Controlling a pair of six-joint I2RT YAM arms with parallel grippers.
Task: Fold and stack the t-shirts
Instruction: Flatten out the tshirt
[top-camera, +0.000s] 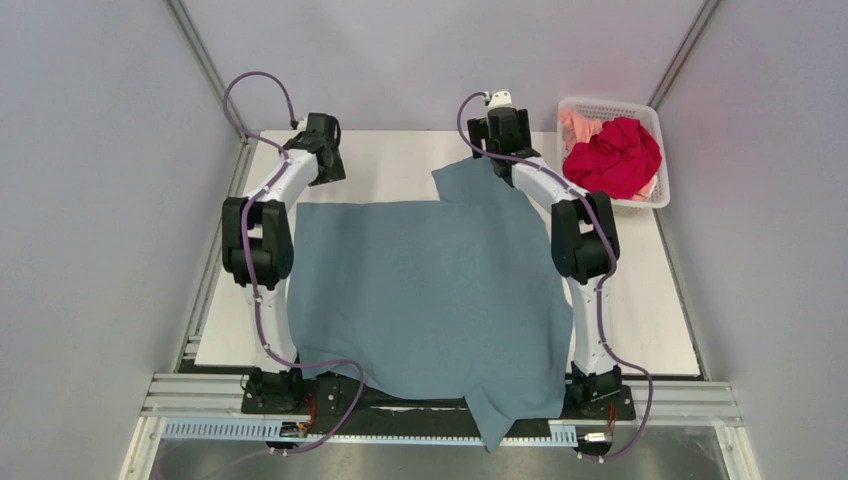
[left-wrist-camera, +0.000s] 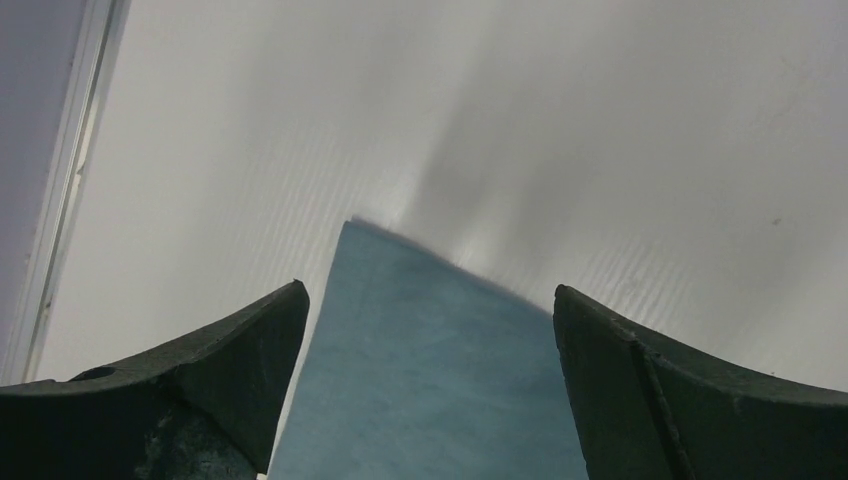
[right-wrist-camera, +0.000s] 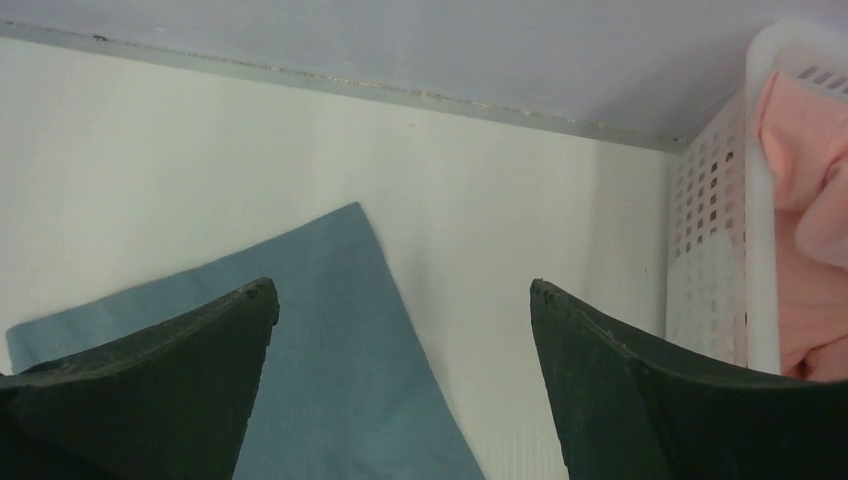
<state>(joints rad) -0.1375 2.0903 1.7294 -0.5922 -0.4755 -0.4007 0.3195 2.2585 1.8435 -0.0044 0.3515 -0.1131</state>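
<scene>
The large teal-blue t-shirt (top-camera: 420, 300) lies spread flat over the white table, its near edge hanging past the front. My left gripper (top-camera: 322, 150) is open over the shirt's far-left corner; in the left wrist view that corner (left-wrist-camera: 420, 380) lies between the open fingers of the left gripper (left-wrist-camera: 429, 288). My right gripper (top-camera: 500, 140) is open over the far-right flap; the right wrist view shows the flap (right-wrist-camera: 340, 340) below the right gripper (right-wrist-camera: 402, 284), toward the left finger. The red t-shirt (top-camera: 612, 158) and the peach-pink t-shirt (top-camera: 578, 125) lie crumpled in the basket.
The white mesh basket (top-camera: 640, 203) stands at the table's far right corner; its wall (right-wrist-camera: 705, 230) is close on the right of my right gripper. Grey walls and metal rails enclose the table. A bare strip of table (top-camera: 390, 165) shows at the back.
</scene>
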